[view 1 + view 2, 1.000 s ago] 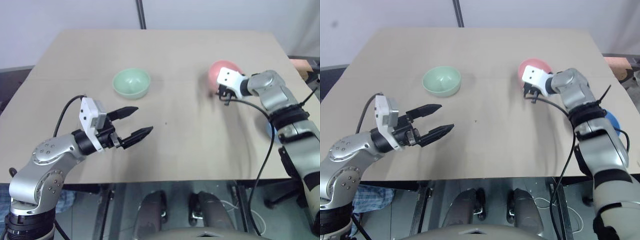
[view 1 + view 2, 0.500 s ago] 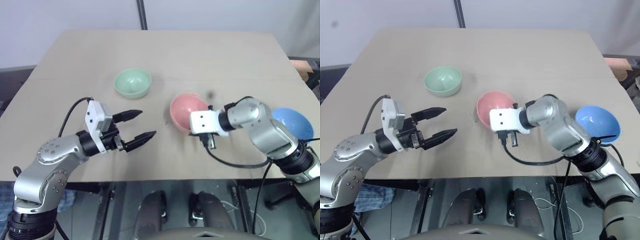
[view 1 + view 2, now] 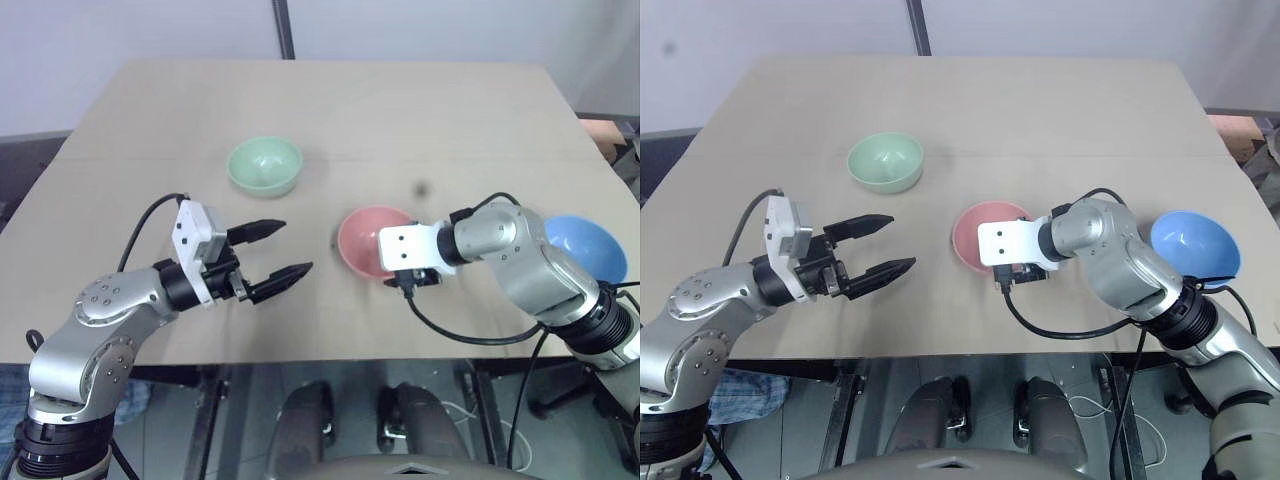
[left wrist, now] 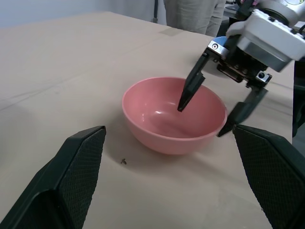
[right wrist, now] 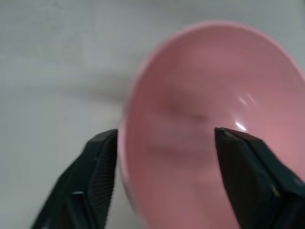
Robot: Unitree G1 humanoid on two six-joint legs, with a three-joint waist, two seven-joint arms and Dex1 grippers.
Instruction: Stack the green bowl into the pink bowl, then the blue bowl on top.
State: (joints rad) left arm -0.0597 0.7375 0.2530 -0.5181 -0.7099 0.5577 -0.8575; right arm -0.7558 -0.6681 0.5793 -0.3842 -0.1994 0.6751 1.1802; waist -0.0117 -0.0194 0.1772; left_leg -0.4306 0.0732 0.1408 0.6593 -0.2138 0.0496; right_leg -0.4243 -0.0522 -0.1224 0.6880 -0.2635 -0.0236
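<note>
- the right gripper (image 4: 220, 109) has its jaws spread, straddling the pink bowl's rim: one finger hangs inside the bowl, the other outside the wall, and neither visibly presses on it.
- the left gripper (image 3: 274, 254) has its jaws wide and holds nothing; it hovers above the table (image 3: 330, 110), to the left of the pink bowl with a gap between them, pointing toward it.
- the pink bowl (image 3: 364, 243) sits upright on the table, mouth up, near the table's front middle.
- the green bowl (image 3: 264, 165) stands upright, behind and to the left of the pink bowl, well apart from it.
- the blue bowl (image 3: 588, 249) sits to the right of the pink bowl, near the table's right edge, beyond the right arm's forearm; it stands upright, mouth up.
- a small dark speck (image 4: 124, 161) lies on the table just beside the pink bowl's base.
</note>
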